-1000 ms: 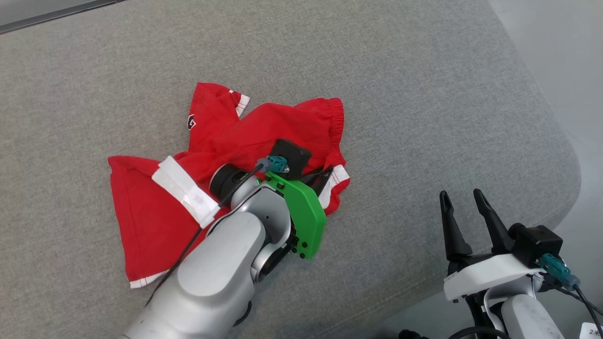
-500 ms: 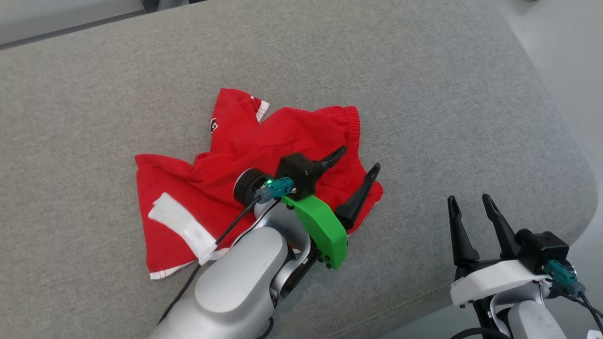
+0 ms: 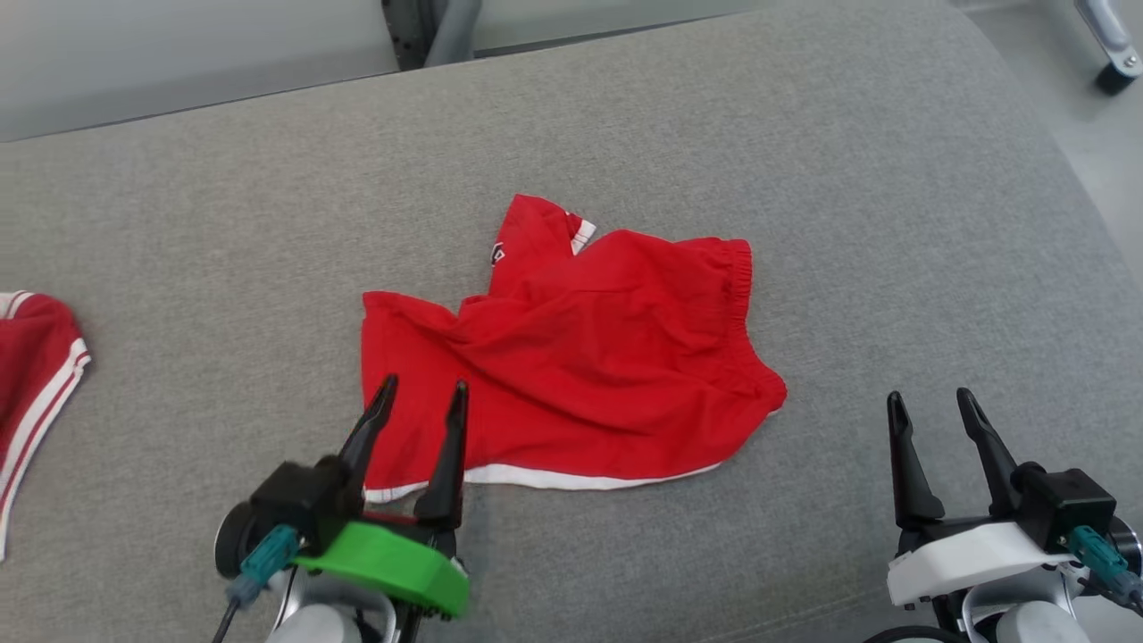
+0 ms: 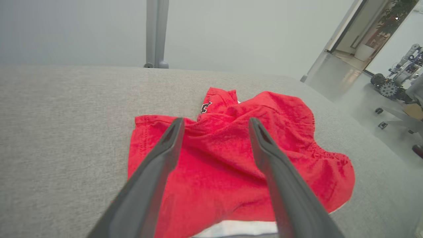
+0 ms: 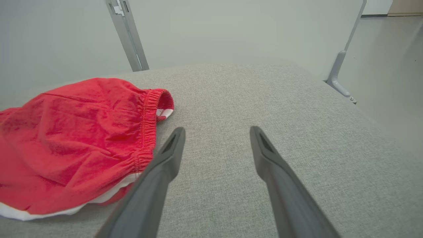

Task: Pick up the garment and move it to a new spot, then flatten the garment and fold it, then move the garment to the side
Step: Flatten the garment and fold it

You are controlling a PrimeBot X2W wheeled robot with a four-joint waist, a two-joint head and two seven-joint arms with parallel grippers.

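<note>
The garment (image 3: 580, 357) is a pair of red shorts with white trim, lying rumpled and partly folded over in the middle of the grey cushion (image 3: 804, 161). My left gripper (image 3: 420, 397) hovers open at the garment's near left corner, nothing between its fingers. In the left wrist view the garment (image 4: 231, 158) spreads ahead of the left gripper (image 4: 214, 122), behind its open fingers. My right gripper (image 3: 929, 402) stands open at the lower right, apart from the cloth. In the right wrist view the garment's (image 5: 76, 138) elastic waistband lies left of the open right gripper (image 5: 216, 130).
Another red garment with white stripes (image 3: 36, 375) lies at the cushion's left edge. The cushion's rounded right edge drops to the floor (image 3: 1098, 143). A metal post (image 4: 155, 33) stands behind the cushion. Wheeled equipment (image 4: 393, 89) sits far right.
My left gripper opened, let go of the garment and drew back toward me to the left. The garment now lies loose. The head camera also shifted, showing more of the cushion's left.
</note>
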